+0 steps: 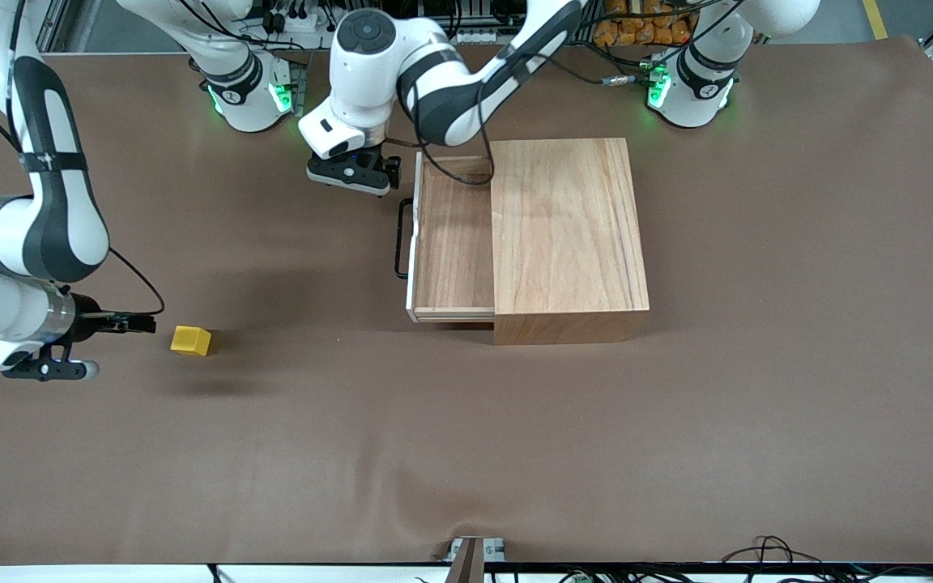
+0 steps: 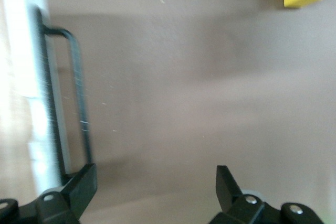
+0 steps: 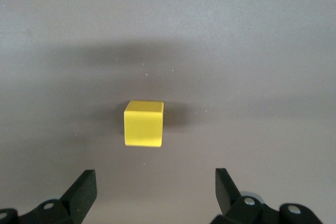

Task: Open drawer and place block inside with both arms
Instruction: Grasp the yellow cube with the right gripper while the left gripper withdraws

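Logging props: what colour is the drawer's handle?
Black handle, largest in the left wrist view.

No readable text, labels, brands, numbers or signs on anything shown

There are two white arms, one yellow block (image 1: 191,341) at lower left of the frame, and one wooden cabinet (image 1: 568,235) at centre. The cabinet has one drawer (image 1: 452,239) with one black handle (image 1: 401,238). Each arm carries one gripper, two in all.
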`<state>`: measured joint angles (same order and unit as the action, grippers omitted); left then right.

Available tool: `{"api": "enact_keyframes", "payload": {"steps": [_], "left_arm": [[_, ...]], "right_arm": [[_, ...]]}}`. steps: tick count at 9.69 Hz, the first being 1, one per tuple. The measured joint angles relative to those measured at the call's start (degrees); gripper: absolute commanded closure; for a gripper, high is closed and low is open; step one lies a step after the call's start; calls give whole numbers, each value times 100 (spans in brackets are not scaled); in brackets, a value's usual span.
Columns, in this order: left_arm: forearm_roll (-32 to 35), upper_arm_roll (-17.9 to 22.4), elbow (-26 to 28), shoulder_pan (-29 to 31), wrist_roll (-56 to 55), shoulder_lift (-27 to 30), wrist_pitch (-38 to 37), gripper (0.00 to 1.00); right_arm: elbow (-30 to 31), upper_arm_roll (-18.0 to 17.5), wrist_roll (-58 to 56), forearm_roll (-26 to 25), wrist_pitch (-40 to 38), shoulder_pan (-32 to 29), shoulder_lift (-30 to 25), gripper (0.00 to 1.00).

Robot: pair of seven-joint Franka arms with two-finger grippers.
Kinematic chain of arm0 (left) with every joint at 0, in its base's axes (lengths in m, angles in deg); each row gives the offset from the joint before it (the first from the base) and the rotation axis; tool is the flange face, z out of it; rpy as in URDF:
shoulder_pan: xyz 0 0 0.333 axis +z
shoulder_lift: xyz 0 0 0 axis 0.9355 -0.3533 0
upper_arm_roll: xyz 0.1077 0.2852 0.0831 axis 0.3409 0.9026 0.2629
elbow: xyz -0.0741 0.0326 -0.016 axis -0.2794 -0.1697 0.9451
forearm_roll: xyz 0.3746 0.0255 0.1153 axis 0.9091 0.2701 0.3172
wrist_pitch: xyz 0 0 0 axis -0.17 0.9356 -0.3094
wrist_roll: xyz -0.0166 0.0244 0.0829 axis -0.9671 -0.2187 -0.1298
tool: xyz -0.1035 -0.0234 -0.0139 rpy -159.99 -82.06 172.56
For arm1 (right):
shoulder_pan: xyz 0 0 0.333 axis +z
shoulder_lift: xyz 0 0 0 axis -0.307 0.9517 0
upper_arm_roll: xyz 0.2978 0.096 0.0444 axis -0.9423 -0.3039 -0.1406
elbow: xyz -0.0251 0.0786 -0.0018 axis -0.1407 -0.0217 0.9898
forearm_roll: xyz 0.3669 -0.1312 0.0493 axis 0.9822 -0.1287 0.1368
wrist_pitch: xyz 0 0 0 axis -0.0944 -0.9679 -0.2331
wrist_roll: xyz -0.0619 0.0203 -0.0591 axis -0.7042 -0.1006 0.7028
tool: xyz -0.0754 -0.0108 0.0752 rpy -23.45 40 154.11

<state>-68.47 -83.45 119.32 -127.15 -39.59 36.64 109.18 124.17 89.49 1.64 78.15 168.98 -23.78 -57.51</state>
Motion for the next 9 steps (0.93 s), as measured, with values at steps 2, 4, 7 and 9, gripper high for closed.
{"api": "enact_keyframes", "payload": {"steps": [2,4,7,9], "left_arm": [[0,22,24,444,196,464,-748,0],[0,39,47,977,280,755,-1183,0],[-1,37,64,1980,798,1087,-1495,0],[-1,29,75,2569,1351,1247,-1703,0]], "right_arm": [[340,-2,1,0,602,0,152,0],[596,-3,6,6,998,-1,271,0],[656,-3,162,38,1461,-9,552,0],[660,-17,217,120,1625,-6,747,0]]}}
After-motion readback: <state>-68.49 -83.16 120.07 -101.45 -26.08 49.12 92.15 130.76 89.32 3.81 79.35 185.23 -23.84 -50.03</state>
